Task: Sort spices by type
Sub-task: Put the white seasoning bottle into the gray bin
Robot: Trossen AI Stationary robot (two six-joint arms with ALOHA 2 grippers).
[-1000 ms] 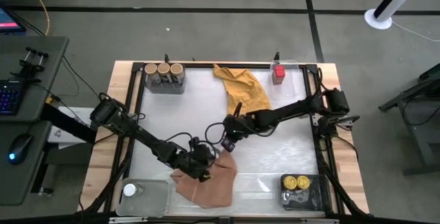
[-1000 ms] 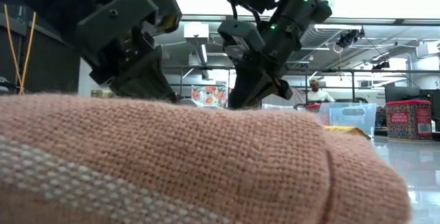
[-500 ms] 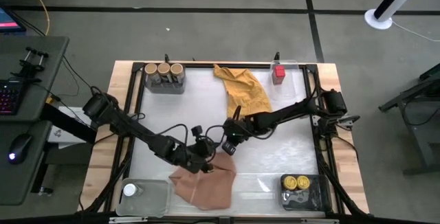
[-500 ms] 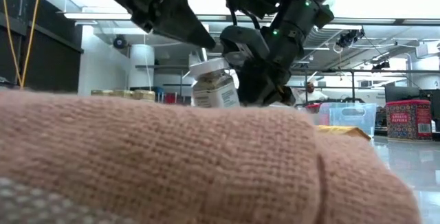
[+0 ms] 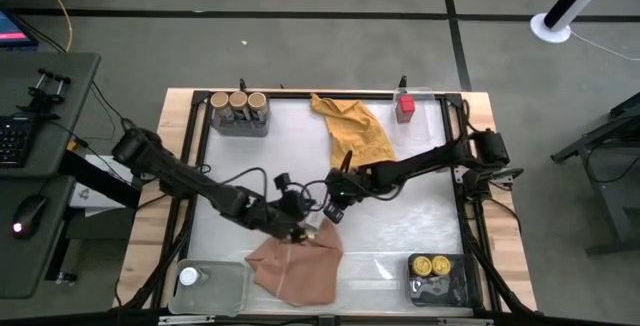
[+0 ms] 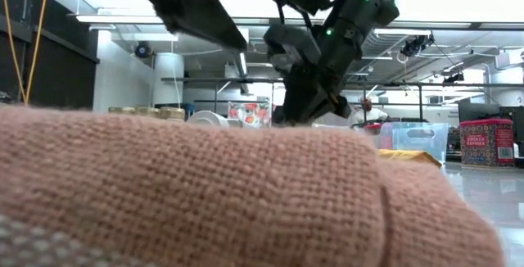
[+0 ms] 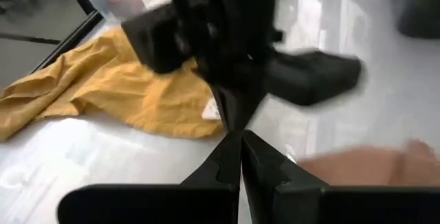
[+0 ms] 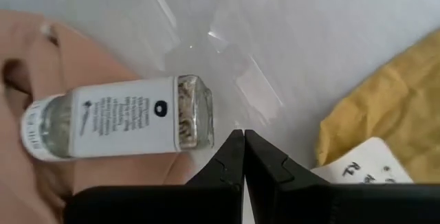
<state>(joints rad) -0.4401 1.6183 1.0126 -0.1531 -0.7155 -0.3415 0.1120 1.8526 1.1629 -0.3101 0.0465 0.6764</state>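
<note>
White-lidded jar [image 8: 117, 124] lies on its side on the pink cloth [image 5: 297, 266], herbs inside; both pincers, left [image 5: 297, 228] and right [image 5: 333, 209], pressed together, empty, mid-bench.

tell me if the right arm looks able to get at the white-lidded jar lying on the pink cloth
Probably yes. The white-lidded jar lies on its side on the pink cloth, right ahead of the right gripper, uncovered. But that gripper's fingers are shut, and the left gripper crowds the same spot.

White-topped table [image 5: 420, 231] carried: mustard cloth [image 5: 355, 131] at 12, pink cloth [image 5: 297, 266] at 6, grey tray [image 5: 238, 121] at 10, clear trays at 1 and 7, dark tray [image 5: 455, 284] at 5.
</note>
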